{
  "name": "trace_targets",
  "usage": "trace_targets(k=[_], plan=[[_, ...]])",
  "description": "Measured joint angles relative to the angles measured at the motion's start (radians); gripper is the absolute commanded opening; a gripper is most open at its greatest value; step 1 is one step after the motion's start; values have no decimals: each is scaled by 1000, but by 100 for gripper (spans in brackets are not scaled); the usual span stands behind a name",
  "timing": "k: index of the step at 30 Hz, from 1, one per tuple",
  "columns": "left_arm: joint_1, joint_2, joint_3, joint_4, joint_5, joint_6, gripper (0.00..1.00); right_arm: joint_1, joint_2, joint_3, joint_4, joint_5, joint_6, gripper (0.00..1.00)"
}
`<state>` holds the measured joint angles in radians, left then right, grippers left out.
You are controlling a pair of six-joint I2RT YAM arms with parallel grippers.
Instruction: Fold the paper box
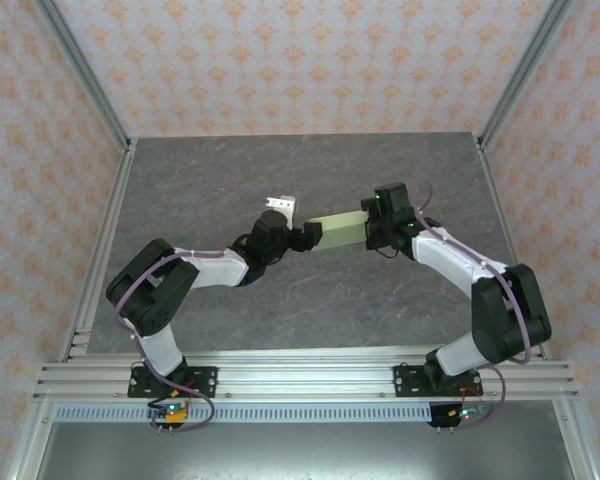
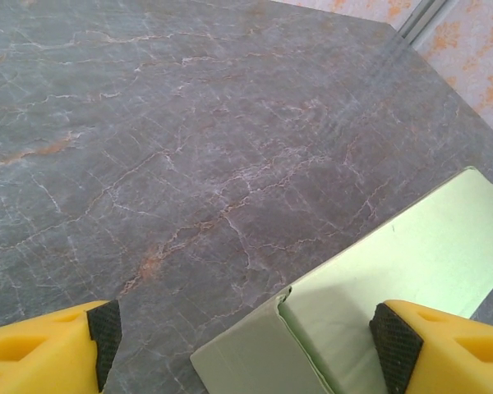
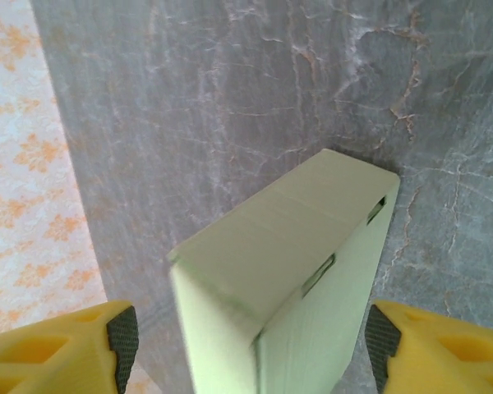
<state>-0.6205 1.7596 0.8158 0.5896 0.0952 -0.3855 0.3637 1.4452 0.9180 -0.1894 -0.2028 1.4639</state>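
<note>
The paper box (image 1: 340,232) is a pale green, closed rectangular box lying mid-table between my two grippers. My left gripper (image 1: 306,238) is at its left end. In the left wrist view the box's corner (image 2: 370,271) reaches in from the right, and the left gripper (image 2: 248,336) stands open. One pad (image 2: 392,345) is over the box and the other pad (image 2: 105,332) is far off it. My right gripper (image 1: 372,236) is at the box's right end. The right gripper (image 3: 251,338) is open around the box (image 3: 287,246), with a gap at each pad.
The grey marble table (image 1: 230,170) is walled by patterned panels (image 1: 310,60) with aluminium posts (image 1: 80,70) at the back corners. A rail (image 1: 300,380) runs along the near edge by the arm bases.
</note>
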Motion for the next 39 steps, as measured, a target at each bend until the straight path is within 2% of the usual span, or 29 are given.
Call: trace_targets(k=[6,12,15,23,31,39], plan=[[0,18,20,3,-5,0,81,-17,-121,-36,36,-7,-19,75],[0,29,34,0,-14,1,81,-21,24,-134,164,-111,-29,75],[0,30,34,1,-20,1,80,-28,30,-129,175,-136,-34,75],[0,30,11,53,-21,34,80,-35,-66,-77,-11,-143,-99,77],[-24,0,-47,117,-22,182,87,-139,-220,-28,-119,-74,-171,78],[-60,-36,-166,105,19,294,89,-309,-237,-3,-214,-104,-249,80]])
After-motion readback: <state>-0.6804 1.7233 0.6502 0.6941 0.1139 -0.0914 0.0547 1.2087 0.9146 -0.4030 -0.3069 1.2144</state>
